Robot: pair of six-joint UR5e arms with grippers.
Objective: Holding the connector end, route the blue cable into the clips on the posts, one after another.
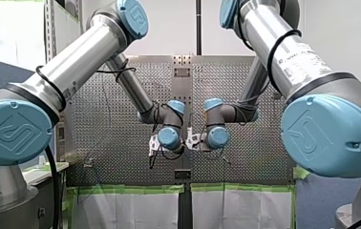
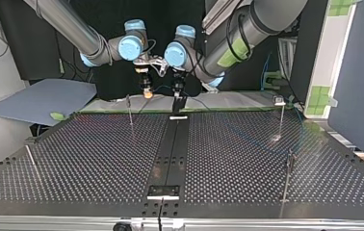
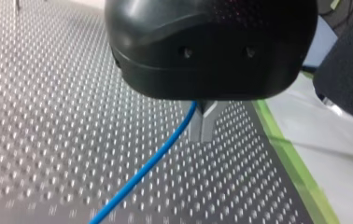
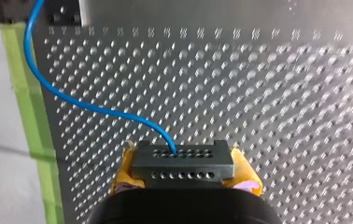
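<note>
front view: my left arm (image 1: 73, 71) comes in from nine o'clock and my right arm (image 1: 293, 57) from three. their wrists meet close together over the middle of the perforated table (image 1: 102, 143). a strip of green tape (image 1: 121, 189) runs along the table's six o'clock edge. the fingers are hidden behind the wrists here, so i cannot tell their grip from this side.

top view: reading the table as a clock face, both hands hang side by side at its twelve o'clock edge. my right gripper (image 2: 146, 93) sits a little toward eleven and shows pale yellowish pads. my left gripper (image 2: 177, 97) is black, just beside it, above the dark centre strip (image 2: 170, 144). thin posts (image 2: 129, 109) stand at about eleven, nine, two and four o'clock. what the hands hold is too small to tell here.

left wrist view: my metal fingers (image 3: 208, 123) are pressed almost together. the blue cable (image 3: 151, 163) comes out from between them near their roots and slants away over the table. the green tape lies off to one side of the fingers.

right wrist view: my yellow pads (image 4: 127, 170) clamp a black connector (image 4: 184, 168) from both sides, closed just to its width. the cable leaves a hole in the connector's face at about ten o'clock from my fingers. it then bends toward twelve and runs beside the green tape.
</note>
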